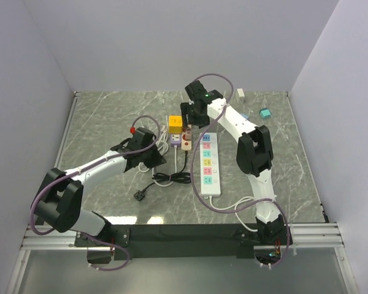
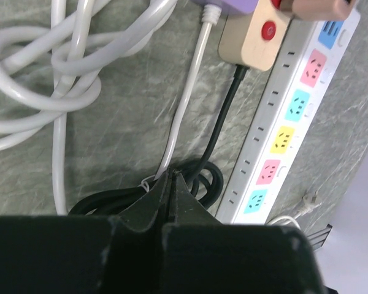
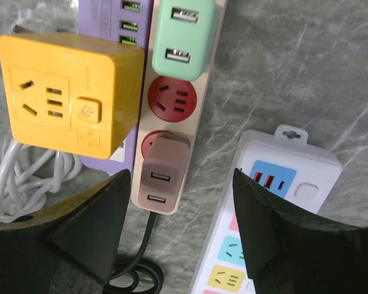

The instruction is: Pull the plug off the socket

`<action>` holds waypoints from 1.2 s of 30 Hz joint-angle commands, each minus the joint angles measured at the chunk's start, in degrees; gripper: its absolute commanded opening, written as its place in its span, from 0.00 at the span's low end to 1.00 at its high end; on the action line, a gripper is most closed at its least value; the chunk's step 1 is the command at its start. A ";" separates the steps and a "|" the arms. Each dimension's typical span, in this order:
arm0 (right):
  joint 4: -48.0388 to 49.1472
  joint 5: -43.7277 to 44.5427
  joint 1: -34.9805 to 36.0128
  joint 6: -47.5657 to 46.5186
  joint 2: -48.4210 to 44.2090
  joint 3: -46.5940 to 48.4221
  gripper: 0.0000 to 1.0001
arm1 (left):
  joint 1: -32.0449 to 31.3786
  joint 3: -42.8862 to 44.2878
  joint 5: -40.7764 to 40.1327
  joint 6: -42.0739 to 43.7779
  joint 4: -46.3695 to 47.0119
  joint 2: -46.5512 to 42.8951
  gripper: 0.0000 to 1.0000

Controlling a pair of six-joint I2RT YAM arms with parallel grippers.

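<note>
A beige power strip (image 3: 172, 110) with red sockets holds a mint-green USB plug (image 3: 183, 35) and a mauve USB plug (image 3: 164, 174). A yellow cube socket (image 3: 67, 92) sits on a purple strip (image 3: 104, 15) beside it. My right gripper (image 3: 181, 177) is open above the strip, with the mauve plug between its fingers (image 3: 98, 226) but not touched. In the top view the right gripper (image 1: 193, 119) hovers by the yellow cube (image 1: 175, 122). My left gripper (image 2: 172, 176) is shut and empty over a black cable coil (image 2: 202, 177).
A long white strip with coloured sockets (image 1: 210, 162) lies right of the beige strip. White cable loops (image 2: 43, 73) and a black plug (image 1: 140, 195) lie near the left arm. A teal block (image 1: 265, 114) and a small white block (image 1: 240, 93) sit at the back right.
</note>
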 commanded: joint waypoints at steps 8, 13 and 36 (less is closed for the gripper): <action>0.34 2.86 2.36 -0.25 3.13 0.64 0.71 | 0.28 -1.82 1.34 -0.55 2.15 -3.05 0.00; -0.10 3.13 2.72 1.07 4.80 0.82 0.66 | 0.20 -2.61 1.78 -0.98 2.50 -3.49 0.00; 6.13 2.17 3.07 3.53 -12.22 -23.58 0.00 | -1.91 1.43 5.21 0.24 5.93 2.92 0.00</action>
